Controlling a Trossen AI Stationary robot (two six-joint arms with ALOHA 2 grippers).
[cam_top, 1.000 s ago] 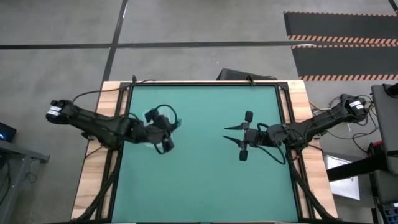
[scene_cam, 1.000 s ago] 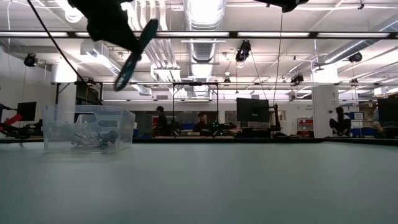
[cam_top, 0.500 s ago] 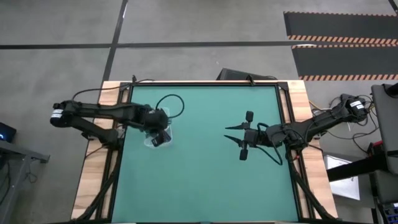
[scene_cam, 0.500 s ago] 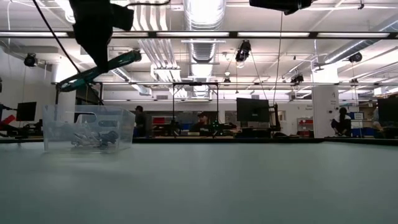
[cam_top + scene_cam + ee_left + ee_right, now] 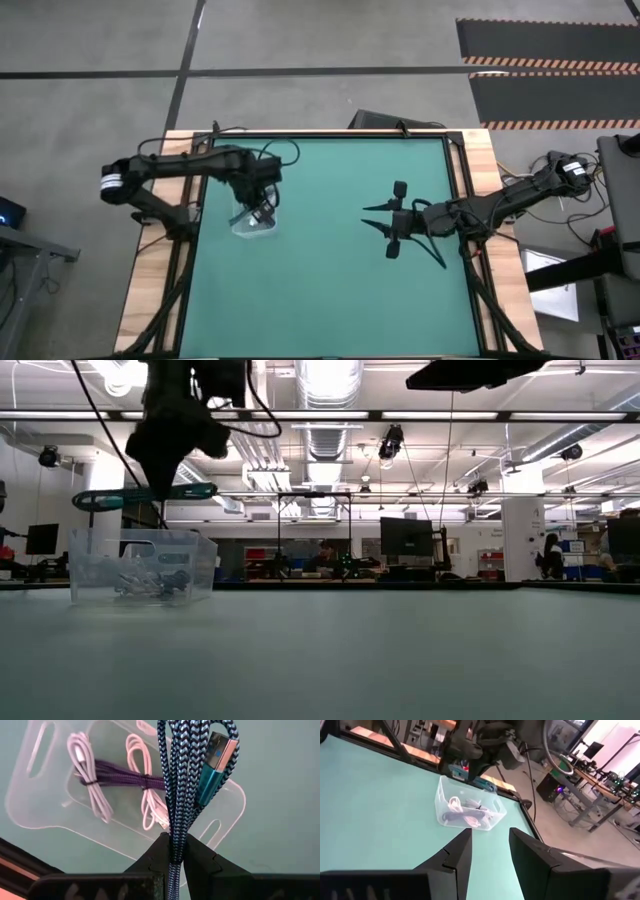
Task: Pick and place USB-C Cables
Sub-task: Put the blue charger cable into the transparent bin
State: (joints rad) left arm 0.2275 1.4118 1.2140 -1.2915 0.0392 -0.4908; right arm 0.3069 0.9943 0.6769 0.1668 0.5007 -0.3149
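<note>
My left gripper (image 5: 262,207) hovers over a clear plastic bin (image 5: 252,224) near the table's left side, shut on a blue braided cable bundle (image 5: 175,780) with a teal plug (image 5: 215,765). In the low view the bundle (image 5: 145,494) hangs level above the bin (image 5: 140,566). Two white coiled cables (image 5: 90,775) (image 5: 150,800) and a dark purple bundle (image 5: 122,772) lie on the bin's floor. My right gripper (image 5: 385,222) waits open above the table's right half, touching nothing. My left gripper pinches the blue braided bundle between its two fingers (image 5: 161,851), on the braided strands (image 5: 176,837) away from the teal plug. The fingers come from above, pointing down at the bin. The bundle is lifted clear and lies about level over the bin.
The bin (image 5: 470,810) stands on the green mat (image 5: 330,290) close to the left edge, with bare mat between it and my right gripper (image 5: 490,855). Wooden table borders and the arms' frames run along both sides. People sit at desks far behind the table.
My left arm has swung its elbow toward the far edge and the wrist has turned above the bin. The held blue bundle has tipped from hanging slantwise to lying level. The left gripper has stayed shut on it. The bin has not moved.
</note>
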